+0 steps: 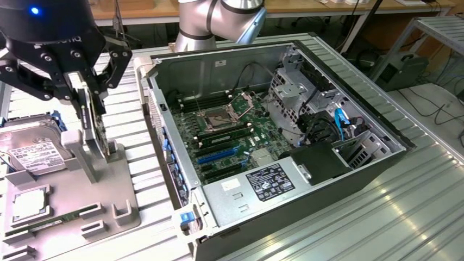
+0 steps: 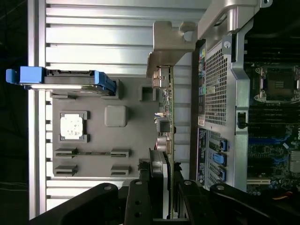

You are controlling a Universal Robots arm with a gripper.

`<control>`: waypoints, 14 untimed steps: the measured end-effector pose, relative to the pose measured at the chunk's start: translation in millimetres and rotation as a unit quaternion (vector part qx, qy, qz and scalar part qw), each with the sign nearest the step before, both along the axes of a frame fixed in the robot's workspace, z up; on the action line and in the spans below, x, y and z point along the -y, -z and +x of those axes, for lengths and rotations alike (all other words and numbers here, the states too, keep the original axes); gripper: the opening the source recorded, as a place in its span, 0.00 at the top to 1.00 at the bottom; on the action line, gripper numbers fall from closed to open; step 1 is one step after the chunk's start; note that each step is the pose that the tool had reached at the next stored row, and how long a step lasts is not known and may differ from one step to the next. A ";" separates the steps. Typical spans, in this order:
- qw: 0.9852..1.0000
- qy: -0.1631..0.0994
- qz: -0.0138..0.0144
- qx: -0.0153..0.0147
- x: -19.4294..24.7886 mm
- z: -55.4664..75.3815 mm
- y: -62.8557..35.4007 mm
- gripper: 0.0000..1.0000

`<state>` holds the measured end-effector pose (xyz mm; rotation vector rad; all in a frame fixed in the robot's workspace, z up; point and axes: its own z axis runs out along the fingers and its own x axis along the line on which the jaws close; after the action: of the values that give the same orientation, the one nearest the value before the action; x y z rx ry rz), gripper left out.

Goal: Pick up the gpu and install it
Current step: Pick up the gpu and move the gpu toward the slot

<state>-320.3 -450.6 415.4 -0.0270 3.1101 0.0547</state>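
End effector (image 1: 87, 93) pointing down, clamped on upright gpu (image 1: 93, 128) at grey fixture (image 1: 108, 182), beside open case (image 1: 333, 197).

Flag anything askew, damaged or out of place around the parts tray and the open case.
Nothing stands out. The gpu stands on edge between the fingers over the grey tray, the hard drive and RAM stick sit in their cradles, and the case lies open with no loose parts visible.

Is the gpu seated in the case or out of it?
Out. The gpu stands on edge between the fingers at the grey tray, beside the open case.
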 end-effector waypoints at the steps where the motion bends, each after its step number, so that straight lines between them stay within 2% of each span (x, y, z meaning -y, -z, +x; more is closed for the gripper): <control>1: 1.000 0.000 0.000 0.000 0.0 0.1 -2.5 0.72; 2: 1.000 0.000 -0.001 0.000 0.0 0.2 -4.8 0.72; 5: 1.000 0.000 -0.015 0.000 0.0 0.3 -11.2 0.72; 6: 1.000 0.000 -0.017 0.000 0.0 0.3 -11.8 0.72; 9: 1.000 0.000 -0.018 0.000 0.1 0.3 -11.9 0.72; 14: 1.000 0.000 -0.018 0.000 -0.2 1.7 -11.9 0.72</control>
<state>-318.7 -450.4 427.3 -0.0278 3.1109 -0.0010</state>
